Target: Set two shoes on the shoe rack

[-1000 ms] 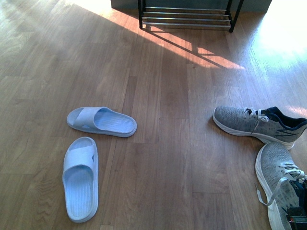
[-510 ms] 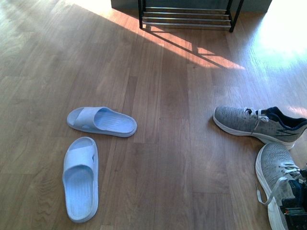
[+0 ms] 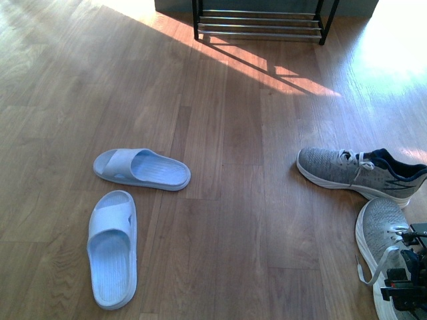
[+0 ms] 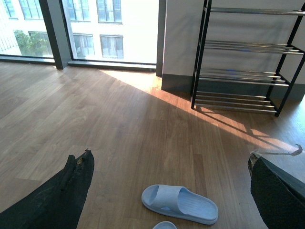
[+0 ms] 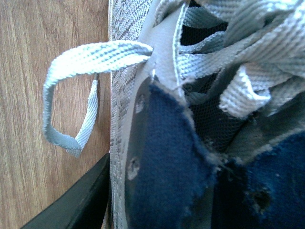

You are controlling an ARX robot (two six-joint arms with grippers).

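Slides (image 3: 141, 169) L, sneakers (image 3: 357, 172) R, rack (image 3: 261, 23) far.

Far pale blue rubber slide (image 3: 141, 169) and near pale blue rubber slide (image 3: 112, 249), ridged footbeds. Far grey knit sneaker (image 3: 333, 167) and near grey knit sneaker (image 3: 381, 230): white soles, white laces, navy lining. Black metal shoe rack (image 3: 260, 27), silver rods. Brown wood-grain plank floor (image 3: 233, 220).

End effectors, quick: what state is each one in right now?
Left end effector: open, holding nothing.
Right end effector: down at the near grey sneaker, one finger outside its side wall; open or closed cannot be told.
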